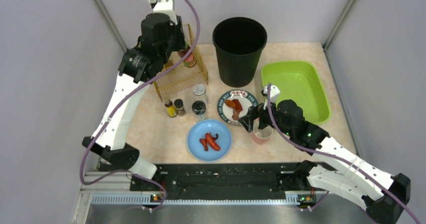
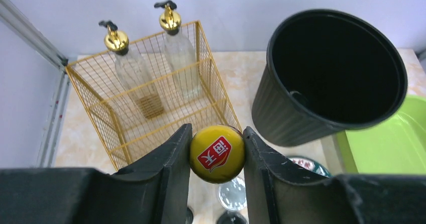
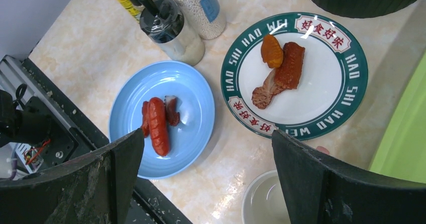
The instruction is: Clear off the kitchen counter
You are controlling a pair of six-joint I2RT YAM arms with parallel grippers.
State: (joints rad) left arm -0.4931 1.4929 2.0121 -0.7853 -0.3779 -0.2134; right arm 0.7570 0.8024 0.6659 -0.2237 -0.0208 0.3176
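Observation:
The kitchen counter (image 1: 155, 128) is a beige marbled top. My left gripper (image 2: 217, 133) is shut on the yellow cap (image 2: 217, 156) of a sauce bottle (image 1: 190, 58). It holds the bottle upright at the right end of the gold wire basket (image 1: 173, 78); whether the bottle rests on the basket floor is hidden. My right gripper (image 3: 207, 138) hangs open, nothing between its fingers, over bare counter between the blue plate (image 3: 196, 98) and a pink cup (image 3: 266, 201). In the top view that gripper (image 1: 253, 121) sits just above the cup (image 1: 262, 136).
Two gold-pump glass bottles (image 2: 178, 53) stand in the basket (image 2: 125, 113). A black bin (image 1: 239, 48) and a lime-green tray (image 1: 294, 88) stand at the back right. Spice jars (image 1: 199, 101), small bottles (image 1: 173, 107), a green-rimmed plate (image 1: 220, 106) with meat and the blue sausage plate (image 1: 223, 133) fill the middle.

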